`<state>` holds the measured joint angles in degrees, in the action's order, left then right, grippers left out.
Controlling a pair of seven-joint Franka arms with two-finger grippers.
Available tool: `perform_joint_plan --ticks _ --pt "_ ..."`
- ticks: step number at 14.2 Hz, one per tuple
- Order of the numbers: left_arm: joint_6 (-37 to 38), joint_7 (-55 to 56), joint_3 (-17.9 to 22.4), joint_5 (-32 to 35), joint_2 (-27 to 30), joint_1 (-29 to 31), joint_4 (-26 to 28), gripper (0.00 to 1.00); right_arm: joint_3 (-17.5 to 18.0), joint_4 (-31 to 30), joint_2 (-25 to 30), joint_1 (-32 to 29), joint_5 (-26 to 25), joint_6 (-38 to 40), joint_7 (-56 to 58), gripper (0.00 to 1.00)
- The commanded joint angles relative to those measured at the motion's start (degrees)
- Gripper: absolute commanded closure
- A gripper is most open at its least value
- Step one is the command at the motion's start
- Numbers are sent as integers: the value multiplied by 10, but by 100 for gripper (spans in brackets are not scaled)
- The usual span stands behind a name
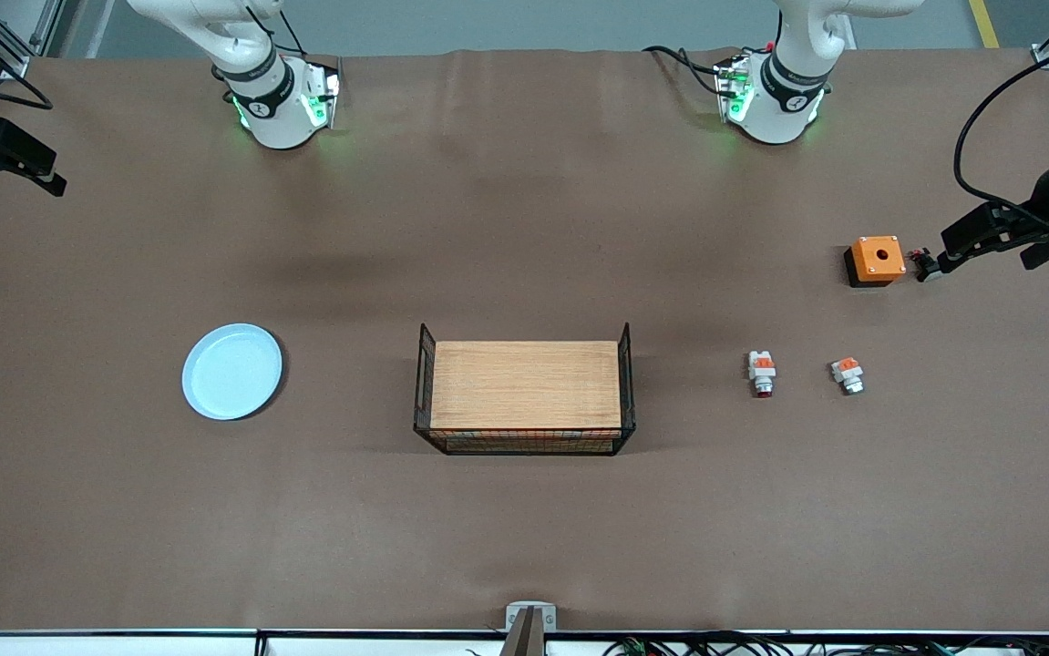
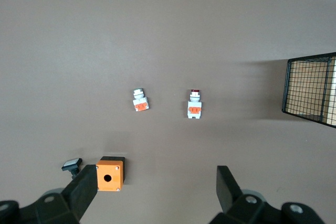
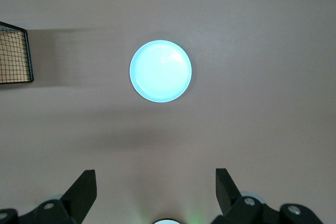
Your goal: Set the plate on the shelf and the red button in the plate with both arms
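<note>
Fingers wide apart on both: left gripper (image 2: 156, 195) above the parts, right gripper (image 3: 155, 192) above the plate (image 1: 231, 371). Landmark is the basket (image 1: 524, 398): plate's toward the right arm's end, red button (image 1: 762, 371) toward the left arm's end. Probably the risk is grabbing its silver-tipped twin (image 1: 848, 374) just beside it.

No readable text, label, brand or number shows on anything.
</note>
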<state>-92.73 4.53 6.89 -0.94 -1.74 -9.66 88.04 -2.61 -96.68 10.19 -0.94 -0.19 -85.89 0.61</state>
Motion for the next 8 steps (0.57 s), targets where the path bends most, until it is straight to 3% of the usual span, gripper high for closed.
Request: perform_joint_plan --ticks 1,8 --pt "12 -11 1 5 -1 -2 -10 0 2 -11 11 1 -10 -5 4 0" --pt "12 -2 0 4 -2 -2 -11 0 2 -1 8 -2 -12 -4 5 0"
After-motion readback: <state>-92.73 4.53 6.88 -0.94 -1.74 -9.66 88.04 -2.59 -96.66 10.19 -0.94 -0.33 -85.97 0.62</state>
